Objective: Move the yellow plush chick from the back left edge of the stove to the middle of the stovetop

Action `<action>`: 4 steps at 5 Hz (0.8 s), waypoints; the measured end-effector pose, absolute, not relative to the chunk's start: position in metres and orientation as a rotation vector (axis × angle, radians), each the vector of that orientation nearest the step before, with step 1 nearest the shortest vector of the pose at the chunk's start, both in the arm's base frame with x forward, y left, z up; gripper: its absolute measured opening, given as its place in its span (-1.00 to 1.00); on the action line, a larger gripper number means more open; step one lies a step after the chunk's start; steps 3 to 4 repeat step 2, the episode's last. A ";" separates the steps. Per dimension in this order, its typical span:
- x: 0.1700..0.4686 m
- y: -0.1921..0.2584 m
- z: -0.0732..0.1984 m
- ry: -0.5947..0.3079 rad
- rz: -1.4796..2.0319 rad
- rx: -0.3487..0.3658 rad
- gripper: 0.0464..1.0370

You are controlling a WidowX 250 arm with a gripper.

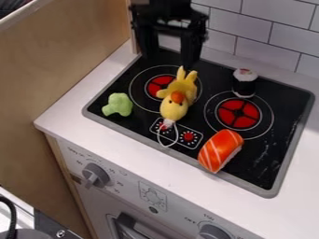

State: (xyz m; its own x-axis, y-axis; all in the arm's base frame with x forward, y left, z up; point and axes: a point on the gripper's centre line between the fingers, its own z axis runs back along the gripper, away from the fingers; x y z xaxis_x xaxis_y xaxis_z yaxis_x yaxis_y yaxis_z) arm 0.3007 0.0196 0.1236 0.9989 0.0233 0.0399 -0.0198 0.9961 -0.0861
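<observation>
So yeah, my gripper (168,58) hung over the back of the black cooktop (261,172), jaws wide apart, nothing between them. Nearest was a yellow plush chick (176,106), lying partly over a red burner (158,85). A green plush (118,104), salmon sushi (220,150) and a sushi roll (244,83) sat around it.

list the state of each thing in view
gripper: open, empty
yellow toy bird: lying partly over left burner
green toy: lying on stovetop
salmon sushi toy: lying, orange side up
sushi roll toy: standing upright
left burner: red, partly covered
right burner: red, uncovered
</observation>
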 end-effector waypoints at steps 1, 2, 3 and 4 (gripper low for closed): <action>0.301 0.024 0.148 -0.053 0.007 -0.089 0.92; 0.301 0.027 0.154 -0.050 -0.008 -0.083 0.92; 0.301 0.027 0.154 -0.050 -0.008 -0.083 0.92; 0.301 0.027 0.154 -0.050 -0.008 -0.083 0.92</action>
